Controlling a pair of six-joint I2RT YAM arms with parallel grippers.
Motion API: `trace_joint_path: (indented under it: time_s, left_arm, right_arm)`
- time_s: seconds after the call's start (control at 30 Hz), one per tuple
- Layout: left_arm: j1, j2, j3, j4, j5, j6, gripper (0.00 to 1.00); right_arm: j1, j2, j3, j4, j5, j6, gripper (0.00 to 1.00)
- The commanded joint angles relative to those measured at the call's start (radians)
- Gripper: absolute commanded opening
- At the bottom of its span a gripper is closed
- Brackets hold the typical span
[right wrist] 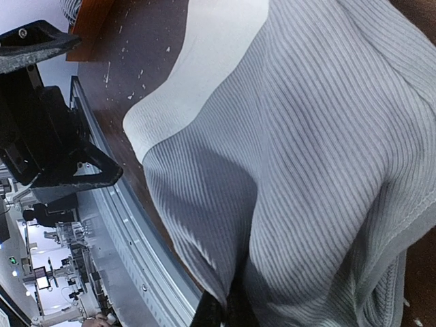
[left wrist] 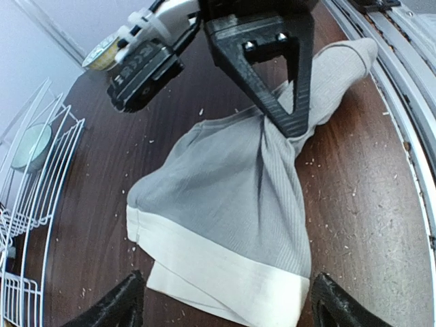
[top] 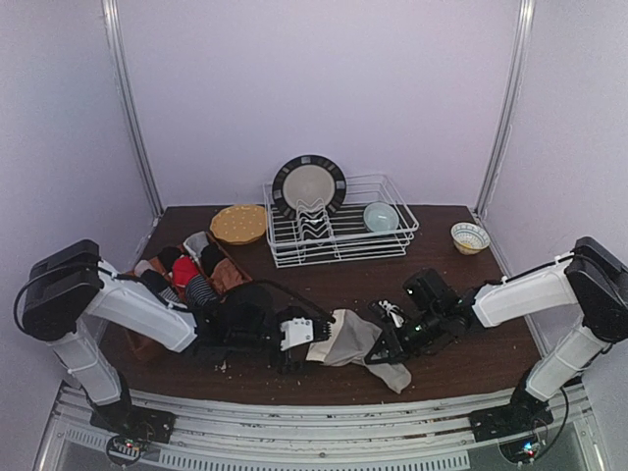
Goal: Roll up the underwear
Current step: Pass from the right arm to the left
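Note:
A grey-beige ribbed underwear (top: 355,341) with a white waistband lies crumpled on the dark table near its front edge. In the left wrist view the waistband end (left wrist: 225,272) sits between my left gripper's (left wrist: 228,315) wide-apart black fingertips (left wrist: 117,306); the gripper is open and holds nothing. My right gripper (top: 394,339) is shut on the underwear, pinching a fold of fabric (left wrist: 286,109) in its middle and bunching it. In the right wrist view the ribbed cloth (right wrist: 306,136) fills the frame, and the shut fingertips (right wrist: 225,312) show at the bottom.
A brown box (top: 147,343) at the left holds several rolled underwear (top: 186,270) in red, black and stripes. A white dish rack (top: 339,235) with a plate (top: 309,184) and a teal bowl (top: 381,216) stands behind. A woven bowl (top: 238,224) and a small patterned bowl (top: 470,236) flank it.

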State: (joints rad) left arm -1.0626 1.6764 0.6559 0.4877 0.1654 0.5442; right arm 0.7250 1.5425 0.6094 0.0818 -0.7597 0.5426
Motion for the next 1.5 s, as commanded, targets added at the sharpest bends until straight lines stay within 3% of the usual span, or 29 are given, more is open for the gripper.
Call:
trace_joint_path:
  time_s: [0.0, 0.37, 0.53, 0.67, 0.8, 0.9, 1.07, 1.17, 1.47]
  left_arm:
    - [-0.005, 0.029, 0.072, -0.157, 0.053, 0.185, 0.78]
    - [-0.028, 0.07, 0.119, -0.317, 0.115, 0.199, 0.8]
    - [-0.033, 0.129, 0.169, -0.316, 0.066, 0.233, 0.73]
    - [-0.032, 0.159, 0.214, -0.342, 0.063, 0.253, 0.58]
    - [-0.031, 0.178, 0.239, -0.384, 0.05, 0.268, 0.26]
    - [-0.031, 0.163, 0.24, -0.395, 0.043, 0.256, 0.01]
    - [-0.031, 0.108, 0.255, -0.461, 0.097, 0.207, 0.0]
    - [-0.031, 0.081, 0.272, -0.525, 0.153, 0.174, 0.0]
    - [-0.014, 0.029, 0.325, -0.726, 0.366, 0.124, 0.0]
  right_arm:
    - [-0.009, -0.019, -0.001, -0.029, -0.013, -0.025, 0.0]
    - [-0.01, -0.027, -0.001, -0.04, -0.007, -0.029, 0.0]
    - [-0.009, -0.027, -0.006, -0.039, -0.013, -0.024, 0.0]
    - [-0.009, -0.039, -0.024, -0.045, -0.009, -0.021, 0.0]
    - [-0.006, -0.07, -0.032, -0.075, 0.015, -0.026, 0.0]
    - [0.004, -0.115, -0.025, -0.133, 0.054, -0.048, 0.14]
    - [0.06, -0.206, 0.002, -0.277, 0.194, -0.109, 0.41]
    - [0.133, -0.271, 0.016, -0.346, 0.341, -0.149, 0.49]
    - [0.342, -0.332, -0.022, -0.324, 0.643, -0.206, 0.62]
